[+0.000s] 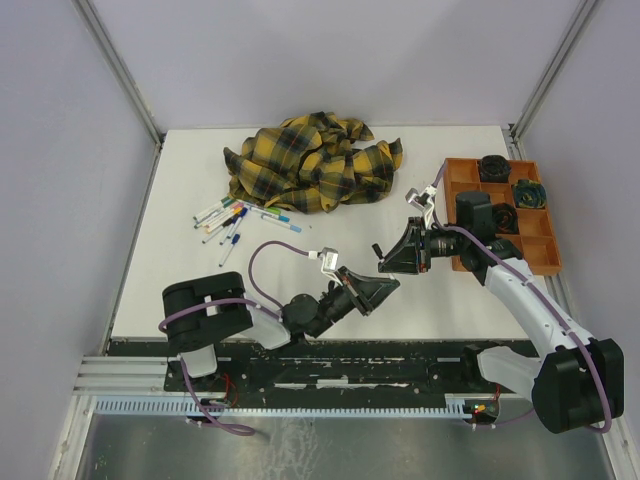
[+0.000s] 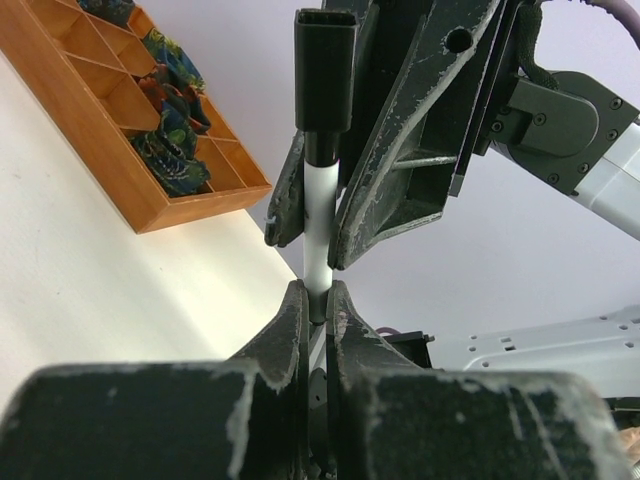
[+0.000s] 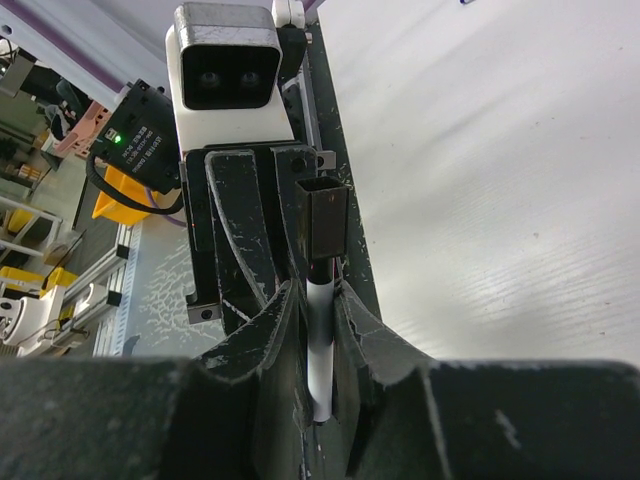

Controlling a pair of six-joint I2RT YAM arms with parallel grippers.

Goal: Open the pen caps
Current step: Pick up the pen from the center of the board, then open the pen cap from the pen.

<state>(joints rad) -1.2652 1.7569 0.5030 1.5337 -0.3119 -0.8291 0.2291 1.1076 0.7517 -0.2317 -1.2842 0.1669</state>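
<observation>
While the left arm (image 2: 150, 425) clenches its jaws on a pen (image 2: 318, 215), the barrel runs straight up-frame into the right arm (image 2: 560, 115), whose jaws' grip is unclear.

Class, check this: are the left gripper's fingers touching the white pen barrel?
Touching. In the left wrist view, the left gripper has its fingers clamped on both sides of the pen barrel, with no gap.

One thin white plastic pen (image 2: 318, 205) with a black band is pinched at one end by the left gripper (image 2: 318, 296). Its other part stands between the jaws of the right gripper (image 3: 318, 300). Other white pens (image 1: 225, 222) with small coloured caps (image 1: 241, 212) lie scattered close together.
</observation>
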